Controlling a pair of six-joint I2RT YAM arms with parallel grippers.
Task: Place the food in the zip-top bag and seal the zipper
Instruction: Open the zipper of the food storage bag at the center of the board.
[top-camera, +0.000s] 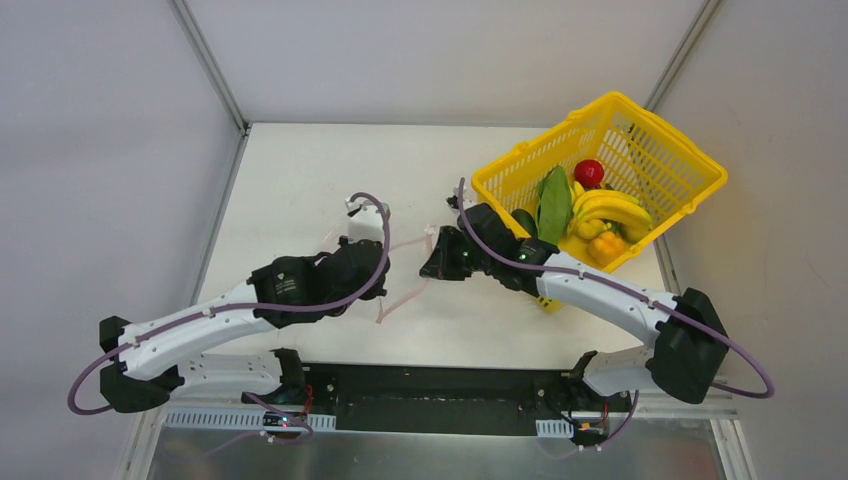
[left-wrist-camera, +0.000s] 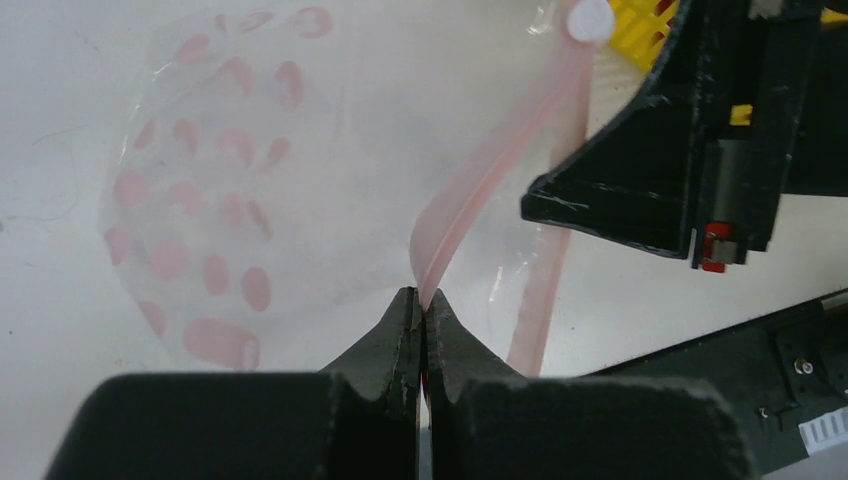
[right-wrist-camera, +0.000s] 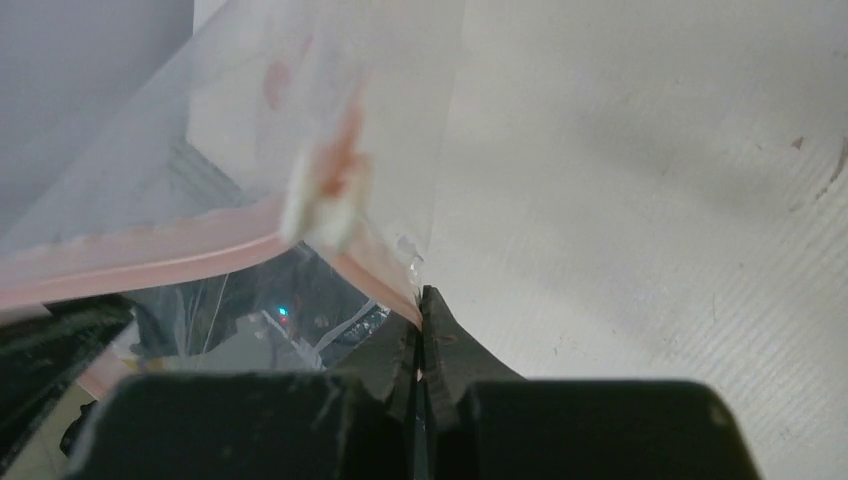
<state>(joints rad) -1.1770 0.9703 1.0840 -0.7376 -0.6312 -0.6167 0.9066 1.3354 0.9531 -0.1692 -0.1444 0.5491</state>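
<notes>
White table (top-camera: 300, 190) — plain grey walls (top-camera: 100, 150) around, metal corner posts (top-camera: 210, 65), even light.

Bright, even overhead light washes the table (top-camera: 300, 190) near white, with soft shadows under my left arm (top-camera: 200, 320). In my right wrist view the zipper (right-wrist-camera: 150, 250), left of centre, is blurred; my left wrist view pales at upper left.

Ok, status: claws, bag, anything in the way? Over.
Both shut on the zipper: left claw, right claw. Empty zip-top bag held between them. All food in the yellow basket. No obstruction seen.
</notes>
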